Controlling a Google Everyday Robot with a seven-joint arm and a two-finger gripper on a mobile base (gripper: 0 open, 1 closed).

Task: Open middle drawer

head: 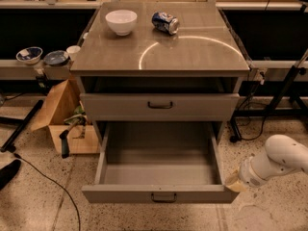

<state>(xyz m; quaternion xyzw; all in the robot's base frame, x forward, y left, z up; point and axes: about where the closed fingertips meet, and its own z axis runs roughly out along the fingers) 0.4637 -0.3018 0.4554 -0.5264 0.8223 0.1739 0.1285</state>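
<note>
The middle drawer [159, 194] stands pulled out, low in the camera view. It shows a flat grey front with a small black bar handle and a plain grey box interior. The upper drawer [160, 106] above it is closed. The lowest drawer is hidden under the open one. My gripper [234, 181] sits at the end of the white arm [281, 158], low at the right, right beside the open drawer's front right corner.
On the cabinet top [192, 52] stand a white bowl [121, 21] and a blue can [165, 23] lying on its side. An open cardboard box [65, 121] sits on the floor at the left. A shelf at the left holds bowls [30, 55]. A black cable [45, 182] runs across the floor.
</note>
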